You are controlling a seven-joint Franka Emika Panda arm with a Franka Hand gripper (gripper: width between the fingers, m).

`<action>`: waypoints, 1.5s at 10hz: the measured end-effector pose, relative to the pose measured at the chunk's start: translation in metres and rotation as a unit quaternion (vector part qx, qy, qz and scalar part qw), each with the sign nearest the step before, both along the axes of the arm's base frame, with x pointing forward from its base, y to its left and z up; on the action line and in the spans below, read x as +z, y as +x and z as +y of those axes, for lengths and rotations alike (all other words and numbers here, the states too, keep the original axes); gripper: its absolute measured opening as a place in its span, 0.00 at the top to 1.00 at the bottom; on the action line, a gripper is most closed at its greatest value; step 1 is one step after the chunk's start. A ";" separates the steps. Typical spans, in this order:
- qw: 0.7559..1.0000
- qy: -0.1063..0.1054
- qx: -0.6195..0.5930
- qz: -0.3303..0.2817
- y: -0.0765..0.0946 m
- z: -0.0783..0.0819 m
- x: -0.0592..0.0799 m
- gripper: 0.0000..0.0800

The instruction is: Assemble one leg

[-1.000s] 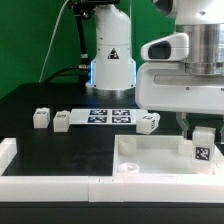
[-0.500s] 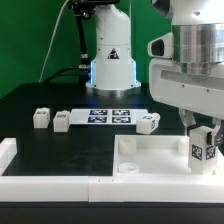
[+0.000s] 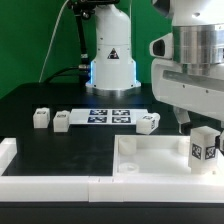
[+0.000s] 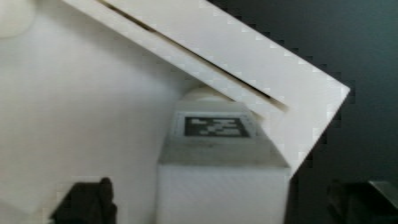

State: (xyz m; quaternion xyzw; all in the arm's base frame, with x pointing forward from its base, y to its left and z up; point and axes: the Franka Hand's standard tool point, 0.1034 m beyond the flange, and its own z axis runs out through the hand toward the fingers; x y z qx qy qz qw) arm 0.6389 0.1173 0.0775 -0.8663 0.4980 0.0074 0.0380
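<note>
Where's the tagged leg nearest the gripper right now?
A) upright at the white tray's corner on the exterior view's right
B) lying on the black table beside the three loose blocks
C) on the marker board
A: the leg stands upright at the tray corner, with the gripper just above it.

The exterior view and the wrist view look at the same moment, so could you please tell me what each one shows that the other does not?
Only the exterior view shows three loose legs on the black table, the marker board and the arm's base. Only the wrist view shows, from above, the hand with its dark fingers spread either side of the leg, not touching it. Both show that tagged leg standing at a corner of the white tray-like part.
</note>
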 end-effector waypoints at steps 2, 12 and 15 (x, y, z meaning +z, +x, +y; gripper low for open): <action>0.995 -0.009 0.095 -0.002 -0.002 0.003 0.000 0.20; 0.869 -0.026 0.493 -0.026 -0.002 0.001 0.000 0.19; 0.873 -0.025 0.486 -0.025 -0.002 0.001 0.000 0.58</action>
